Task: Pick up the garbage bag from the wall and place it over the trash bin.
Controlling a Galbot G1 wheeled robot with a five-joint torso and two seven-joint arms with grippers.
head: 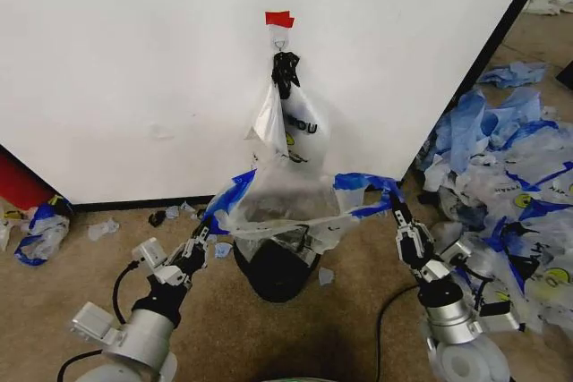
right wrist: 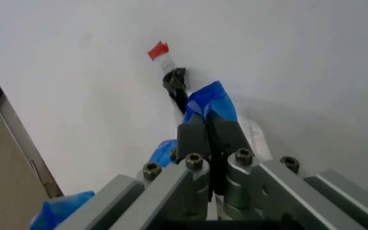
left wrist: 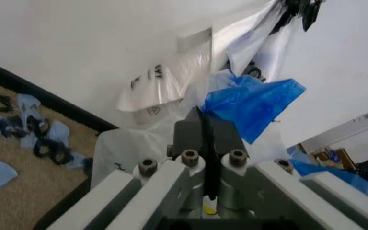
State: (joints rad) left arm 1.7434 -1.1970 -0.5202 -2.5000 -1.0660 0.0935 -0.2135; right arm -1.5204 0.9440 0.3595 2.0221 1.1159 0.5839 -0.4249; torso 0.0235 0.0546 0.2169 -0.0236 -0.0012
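Head view: left gripper [head: 204,232] and right gripper [head: 397,218] are each clenching a blue handle, stretching the bag [head: 285,196] open directly above the bin [head: 276,270].

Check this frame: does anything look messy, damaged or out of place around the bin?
Yes. A heap of crumpled blue-and-white plastic bags litters the carpet to the robot's right, and scraps lie along the wall base. The held garbage bag sags unevenly over the trash bin.
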